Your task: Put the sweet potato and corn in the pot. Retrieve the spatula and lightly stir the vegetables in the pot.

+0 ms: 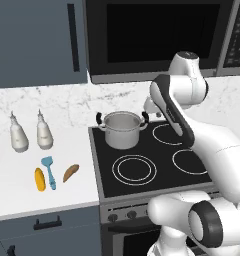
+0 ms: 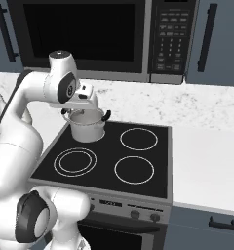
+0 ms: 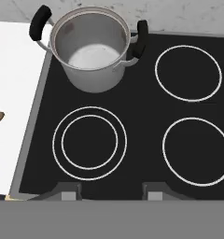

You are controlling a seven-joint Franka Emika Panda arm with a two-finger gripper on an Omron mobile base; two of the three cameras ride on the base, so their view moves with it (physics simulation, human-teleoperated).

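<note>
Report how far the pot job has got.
Done: nothing yet; the pot on the stove's back-left burner is empty. In hand: nothing; the gripper hangs above the stovetop with nothing between its fingertips. Left: the sweet potato, corn and spatula all lie on the counter; loading and stirring remain.

A black glass cooktop (image 1: 142, 165) with four white ring burners sat in the white counter (image 1: 22, 195), its knob panel (image 2: 133, 211) facing forward. Two white bottles (image 1: 29, 134) with dark tips stood side by side near the marble backsplash (image 1: 62, 102), well left of the cooktop. A dark microwave (image 2: 89, 36) hung above the cooktop, its keypad (image 2: 170, 39) on the right. Blue-grey cabinets (image 1: 37, 40) flanked it, and a drawer (image 1: 47, 225) with a black handle sat under the counter.
</note>
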